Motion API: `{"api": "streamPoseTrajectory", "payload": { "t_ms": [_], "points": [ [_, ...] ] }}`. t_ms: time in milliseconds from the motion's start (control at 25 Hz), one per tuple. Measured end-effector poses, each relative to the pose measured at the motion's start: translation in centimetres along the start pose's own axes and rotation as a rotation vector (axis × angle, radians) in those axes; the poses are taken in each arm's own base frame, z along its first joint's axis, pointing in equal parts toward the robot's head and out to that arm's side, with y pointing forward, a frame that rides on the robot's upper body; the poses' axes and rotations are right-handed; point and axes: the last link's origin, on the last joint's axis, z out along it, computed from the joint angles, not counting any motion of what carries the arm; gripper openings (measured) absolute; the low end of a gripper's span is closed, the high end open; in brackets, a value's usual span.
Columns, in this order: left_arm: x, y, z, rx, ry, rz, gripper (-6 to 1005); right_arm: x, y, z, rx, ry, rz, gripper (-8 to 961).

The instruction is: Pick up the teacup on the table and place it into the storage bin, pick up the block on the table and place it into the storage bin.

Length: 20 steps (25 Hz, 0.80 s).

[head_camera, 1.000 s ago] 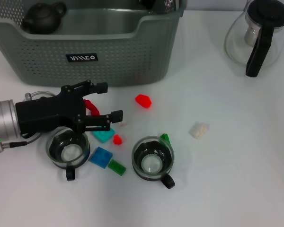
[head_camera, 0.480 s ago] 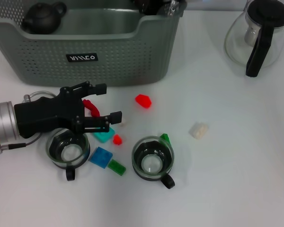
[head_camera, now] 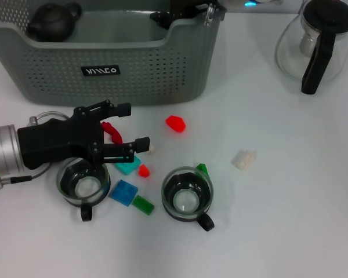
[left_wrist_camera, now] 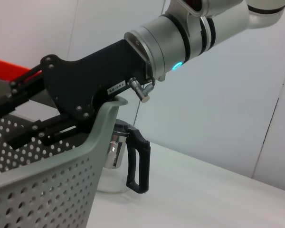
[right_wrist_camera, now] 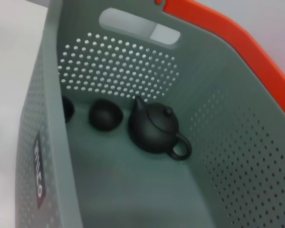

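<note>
Baskets first: the storage bin [head_camera: 104, 63] fills the upper left, a black teapot [head_camera: 52, 22] inside. Since a second ago the right gripper [head_camera: 162, 17] has pushed further over the bin's far corner; whether its jaws hold anything, I cannot tell. The left gripper [head_camera: 130, 126], jaws spread, hovers unmoved above the red block [head_camera: 111, 131], between two teacups [head_camera: 83, 184] [head_camera: 187, 194].

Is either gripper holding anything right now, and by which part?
No. The left gripper is open above a red block without clamping it; the right gripper is open over the storage bin.
</note>
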Motion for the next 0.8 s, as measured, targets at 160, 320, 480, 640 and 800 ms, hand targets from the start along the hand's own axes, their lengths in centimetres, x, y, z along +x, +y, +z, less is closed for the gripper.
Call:
{"api": "streamPoseTrajectory", "payload": {
  "t_ms": [160,320,480,640,800],
  "points": [
    [-0.1,0.1,-0.1,0.0,0.0,-0.005,948,-0.6,-0.4,-0.6,0.011,-0.03,0.017,609],
    [-0.1,0.1,-0.4,-0.002,0.0,-0.008,948,-2.0,-1.4,-2.3,0.022,-0.099,0.056,662],
    [-0.2,0.2,-0.5,-0.003,0.0,-0.009,948,-3.3,-2.2,-5.3,0.04,-0.174,0.097,664],
    [-0.2,0.2,-0.6,-0.002,0.0,-0.01,948,-3.9,-2.0,-8.6,0.036,-0.226,0.128,662],
    [-0.2,0.2,-0.6,-0.003,0.0,-0.01,948,-4.1,-0.4,-12.1,-0.009,-0.315,0.154,660]
  ]
}}
